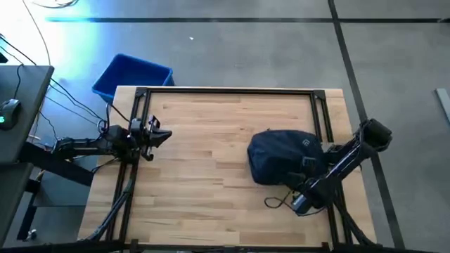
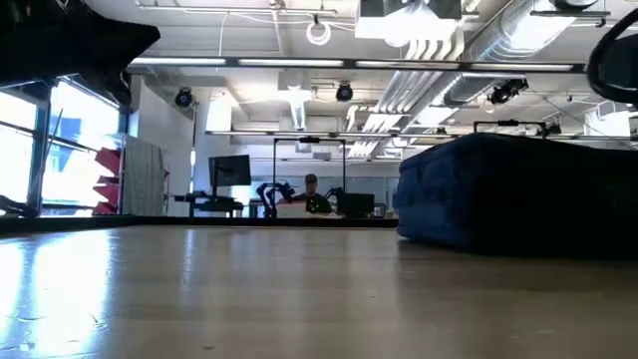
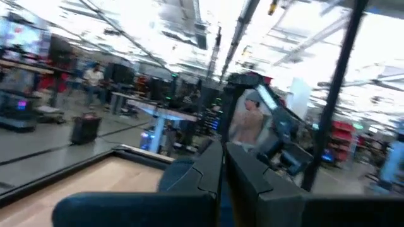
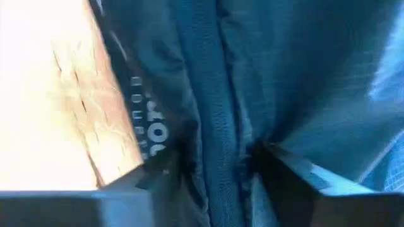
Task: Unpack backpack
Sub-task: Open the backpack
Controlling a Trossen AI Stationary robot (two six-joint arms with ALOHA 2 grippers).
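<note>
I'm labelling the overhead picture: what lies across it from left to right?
Computer mouse on the side desk → blue bin → left gripper → backpack → right arm's elbow.

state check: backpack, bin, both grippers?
backpack: lying on the table's right side, zipper looks closed in the right wrist view
blue bin: on the floor beyond the table's far left corner, contents not visible
right gripper: jaws pinching backpack fabric at the zipper
left gripper: at left edge, jaws shut, empty
</note>
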